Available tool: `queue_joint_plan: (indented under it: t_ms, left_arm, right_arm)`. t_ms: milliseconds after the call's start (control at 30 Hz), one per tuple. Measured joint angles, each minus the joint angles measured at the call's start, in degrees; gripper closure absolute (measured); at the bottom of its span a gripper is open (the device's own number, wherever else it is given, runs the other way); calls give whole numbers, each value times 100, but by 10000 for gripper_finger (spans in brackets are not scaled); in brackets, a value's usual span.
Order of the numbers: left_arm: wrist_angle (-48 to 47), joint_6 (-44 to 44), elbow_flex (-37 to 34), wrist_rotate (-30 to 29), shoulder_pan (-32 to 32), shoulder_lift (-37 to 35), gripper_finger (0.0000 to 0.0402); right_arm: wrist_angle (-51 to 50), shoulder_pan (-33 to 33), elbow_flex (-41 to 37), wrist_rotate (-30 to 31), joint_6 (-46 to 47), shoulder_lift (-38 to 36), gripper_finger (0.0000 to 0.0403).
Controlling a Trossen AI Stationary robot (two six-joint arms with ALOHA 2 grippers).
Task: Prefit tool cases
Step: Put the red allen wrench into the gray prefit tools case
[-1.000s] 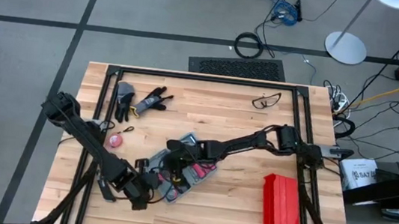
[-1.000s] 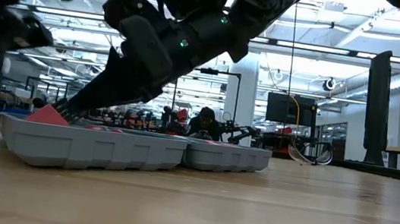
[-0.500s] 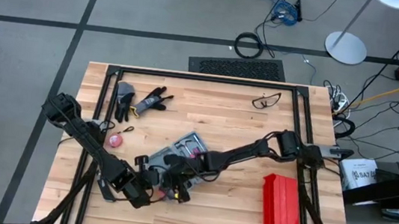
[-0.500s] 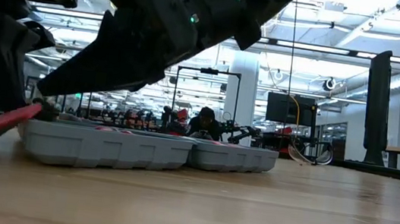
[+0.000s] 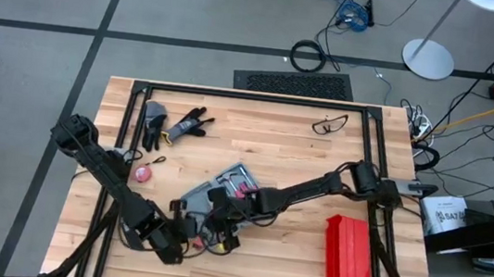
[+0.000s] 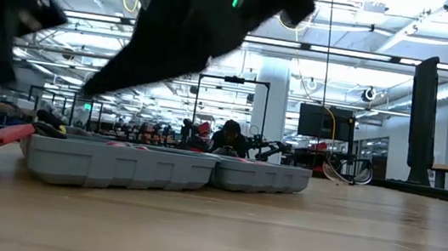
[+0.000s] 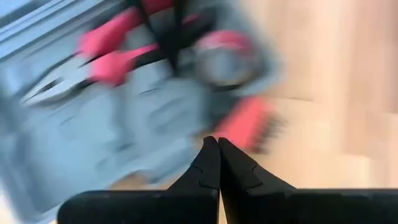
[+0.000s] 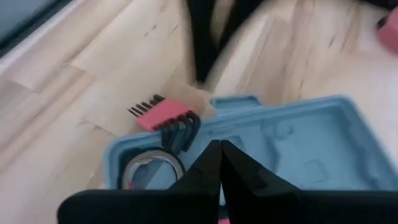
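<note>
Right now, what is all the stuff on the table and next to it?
Tool case: one, blue-grey, open, middle of the table, red-handled tools inside.
Red box: one, long and ribbed, right front corner of the table.
Gloves: a pair, grey and black, back left of the table.
Glasses: one, dark frame, back right of the table.
Pink round thing: one, left of the case; I cannot tell what it is.
Cable coil: one, black, on the floor behind the table.
Left gripper: shut, at the case's front edge.
Right gripper: shut, over the case.
</note>
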Motion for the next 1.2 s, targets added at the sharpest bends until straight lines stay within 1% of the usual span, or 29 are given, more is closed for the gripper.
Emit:
queue_joint_plan:
  t_ms: [67, 133, 233, 267, 333, 400, 467, 667, 800, 933, 1067, 1200]
  left_arm:
    - [35, 299, 161, 197, -103, -54, 401]
    - [13, 355, 224, 378, -181, -71, 401]
    - [-277, -138, 191, 602, -252, -16, 401]
    - [-253, -287, 142, 643, -295, 13, 401]
    - [-104, -482, 31, 647, -367, 98, 401]
    - [77, -616, -40, 651, -418, 214, 401]
    - [160, -658, -47, 647, -416, 374, 401]
    - [675, -499, -49, 610, -325, 866, 401]
    - [848, -464, -41, 590, -274, 1001, 402]
    - [963, -451, -45, 340, -248, 1018, 402]
    - [1170, -133, -49, 198, -124, 1032, 402]
    - [1176, 365, 47, -298, 37, 1016, 402]
  right_arm:
    - [-180, 8, 2, -4, -49, -212, 403]
    - [-510, 0, 13, -189, 63, -402, 403]
    - [-1211, -6, 21, -893, 466, -515, 403]
    - [-1418, 26, 17, -998, 558, -503, 403]
    - [-1821, 150, -35, -855, 652, -492, 403]
    - [-1847, 290, -192, -446, 676, -490, 403]
    - [-1898, 388, -316, -256, 800, -473, 403]
    - [-1572, 401, -386, -312, 988, -468, 403]
    - [-1457, 402, -389, -309, 983, -468, 403]
    - [-1434, 397, -389, -300, 962, -468, 403]
    - [-1373, 386, -389, -286, 929, -468, 403]
    - [-1316, 386, -389, -281, 927, -468, 403]
